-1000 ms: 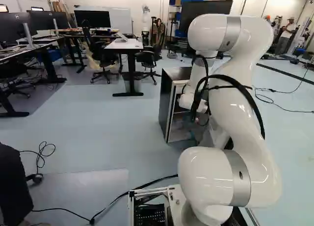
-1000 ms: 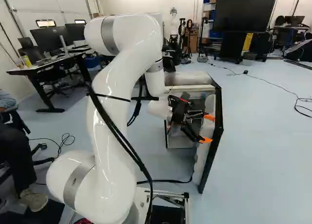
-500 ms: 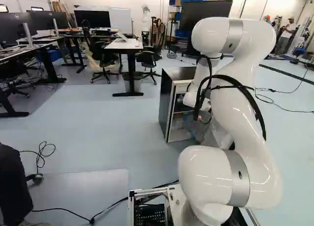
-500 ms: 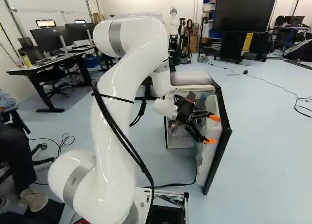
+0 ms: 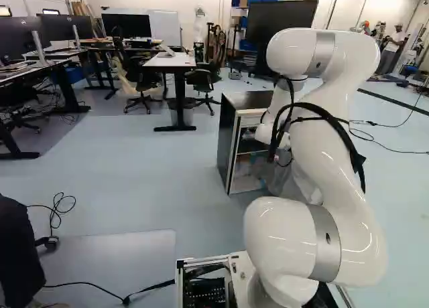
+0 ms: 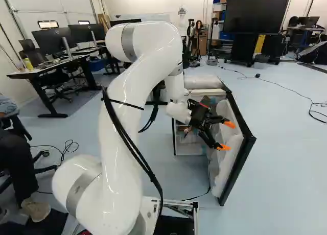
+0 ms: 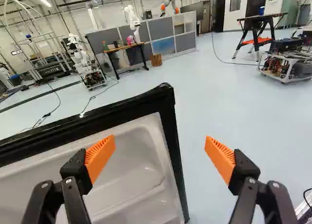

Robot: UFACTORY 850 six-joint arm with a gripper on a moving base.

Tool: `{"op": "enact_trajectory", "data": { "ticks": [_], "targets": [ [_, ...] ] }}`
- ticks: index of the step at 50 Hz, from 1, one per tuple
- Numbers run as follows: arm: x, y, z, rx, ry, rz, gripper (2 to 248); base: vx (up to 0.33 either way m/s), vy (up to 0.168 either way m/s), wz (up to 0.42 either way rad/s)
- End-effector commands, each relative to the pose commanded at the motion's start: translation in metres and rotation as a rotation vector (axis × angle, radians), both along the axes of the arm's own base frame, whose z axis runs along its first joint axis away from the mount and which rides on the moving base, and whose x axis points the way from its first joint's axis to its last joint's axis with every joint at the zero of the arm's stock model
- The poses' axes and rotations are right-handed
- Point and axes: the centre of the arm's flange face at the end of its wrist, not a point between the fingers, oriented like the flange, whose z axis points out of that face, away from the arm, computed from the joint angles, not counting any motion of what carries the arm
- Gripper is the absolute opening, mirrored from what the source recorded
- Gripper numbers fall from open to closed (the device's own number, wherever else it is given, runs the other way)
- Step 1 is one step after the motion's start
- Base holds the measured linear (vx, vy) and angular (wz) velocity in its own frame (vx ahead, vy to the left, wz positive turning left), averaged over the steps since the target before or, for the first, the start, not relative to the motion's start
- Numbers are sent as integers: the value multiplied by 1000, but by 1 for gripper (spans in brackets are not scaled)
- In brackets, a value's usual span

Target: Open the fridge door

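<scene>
Your gripper point(image 6: 227, 136): one, fingers spread wide. Your fridge door point(image 6: 225, 166): one, black-edged, pale-lined, standing open from the fridge point(image 6: 203, 82); in your wrist view, its upper corner shows ahead of the gripper, between the finger lines.

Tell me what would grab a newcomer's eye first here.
The big white arm dominates, left of the middle in the right base view. The fridge door stands open beside the end effector, whose spread fingers carry bright orange pads.
</scene>
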Motion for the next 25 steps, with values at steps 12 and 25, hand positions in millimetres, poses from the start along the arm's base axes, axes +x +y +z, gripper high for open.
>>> {"op": "enact_trajectory", "data": {
  "ticks": [12, 25],
  "targets": [
    [-13, 2, 0, 7, 18, -4, 247, 0, 0, 0],
    [-38, 21, -1, 23, 64, 15, 247, 0, 0, 0]
  ]
}}
